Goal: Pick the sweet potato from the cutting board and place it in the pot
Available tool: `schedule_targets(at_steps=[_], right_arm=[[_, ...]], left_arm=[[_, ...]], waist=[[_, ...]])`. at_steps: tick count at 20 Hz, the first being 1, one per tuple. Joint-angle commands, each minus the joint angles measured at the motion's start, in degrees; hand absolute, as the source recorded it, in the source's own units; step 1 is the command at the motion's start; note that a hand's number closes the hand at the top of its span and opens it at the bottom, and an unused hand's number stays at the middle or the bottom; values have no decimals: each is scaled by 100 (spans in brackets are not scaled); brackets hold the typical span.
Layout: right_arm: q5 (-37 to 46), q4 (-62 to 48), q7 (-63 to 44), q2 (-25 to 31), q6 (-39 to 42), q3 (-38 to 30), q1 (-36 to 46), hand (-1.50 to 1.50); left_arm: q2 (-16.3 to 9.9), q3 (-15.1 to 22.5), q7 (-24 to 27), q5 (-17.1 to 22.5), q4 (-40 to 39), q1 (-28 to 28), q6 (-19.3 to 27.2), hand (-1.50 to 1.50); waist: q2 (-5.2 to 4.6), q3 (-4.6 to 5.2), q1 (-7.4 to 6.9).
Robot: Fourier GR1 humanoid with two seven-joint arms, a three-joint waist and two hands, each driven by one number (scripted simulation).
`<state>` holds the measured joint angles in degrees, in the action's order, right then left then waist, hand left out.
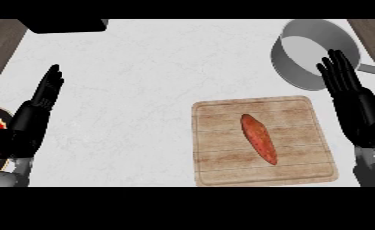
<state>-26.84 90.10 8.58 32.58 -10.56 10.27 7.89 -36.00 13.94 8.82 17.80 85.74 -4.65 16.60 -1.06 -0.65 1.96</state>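
Observation:
An orange sweet potato (258, 138) lies lengthwise on the wooden cutting board (219, 164) at the lower right of the counter. The grey pot (293, 68) stands beyond the board at the upper right, its inside showing nothing in it. My right hand (351, 100) is open, fingers straight and pointing up, just right of the board and overlapping the pot's near right rim. It holds nothing and is apart from the sweet potato. My left hand (33, 112) is open at the far left edge, fingers up, resting.
A dark object (64, 25) sits at the counter's top left edge. Brown wood shows past the white counter (132, 85) at both upper corners. The pot's handle (366, 68) sticks out to the right.

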Motion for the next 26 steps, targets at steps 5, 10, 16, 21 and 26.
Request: schedule_targets(at_steps=[5,10,16,21,26], right_arm=[[810,300,-907,-253,107,1313,493,150],[2859,105,-418,-215,-2371,965,126,-150],[4682,1723,-1651,-319,-3120,2244,-535,-150],[5537,2019,-3244,587,-2019,2289,-577,-150],[5766,2989,-4974,1359,-576,2236,-320,-150]], left_arm=[[-317,-191,-1121,-340,-718,-177,365,0],[-202,-196,-1833,-37,-1052,53,397,0],[-109,-25,-2546,-305,-819,-189,581,0],[-116,-139,-2489,-329,-970,-183,494,0],[57,-44,-2529,-463,-932,-224,639,0]], waist=[[88,68,-303],[137,70,-11],[156,80,-75],[144,93,-95],[145,101,-103]])
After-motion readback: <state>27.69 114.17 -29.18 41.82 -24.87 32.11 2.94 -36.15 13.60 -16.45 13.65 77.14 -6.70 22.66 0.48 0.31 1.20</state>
